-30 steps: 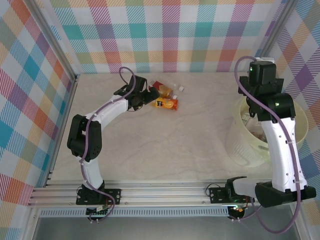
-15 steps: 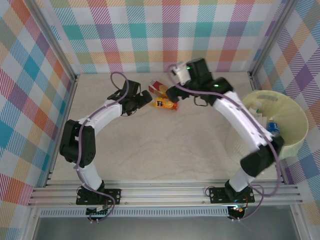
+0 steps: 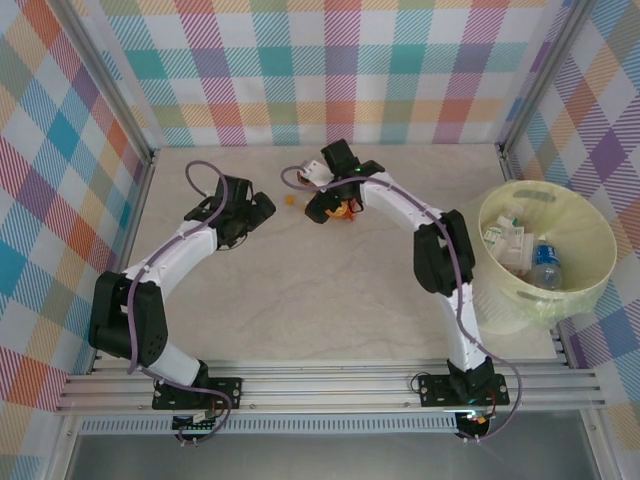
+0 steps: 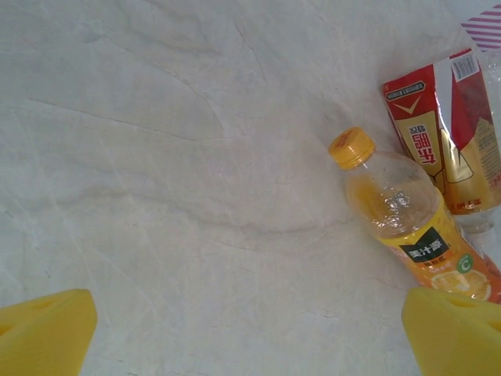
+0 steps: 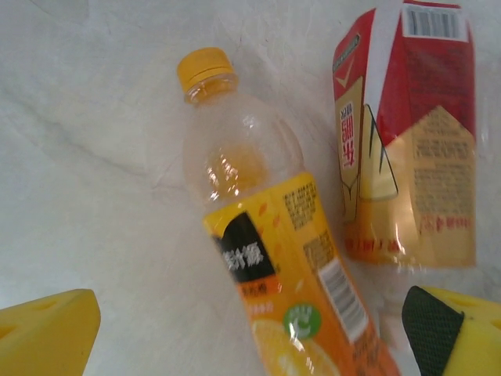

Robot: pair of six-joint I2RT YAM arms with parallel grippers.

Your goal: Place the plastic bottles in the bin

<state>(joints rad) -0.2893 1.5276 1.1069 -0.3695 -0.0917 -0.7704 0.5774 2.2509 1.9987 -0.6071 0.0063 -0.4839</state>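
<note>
Veined marble-look tabletop point(image 4: 156, 157); clear cylindrical orange-capped bottle point(image 5: 262, 204) lying flat

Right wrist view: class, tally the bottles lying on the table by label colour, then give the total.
Orange-label bottle: 1
Total: 1

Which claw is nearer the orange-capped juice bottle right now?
Right. The right claw hangs open directly over the orange-capped juice bottle, with a finger on either side of it. The left claw, also open, sits off beyond the bottle's cap end, apart from it.
</note>
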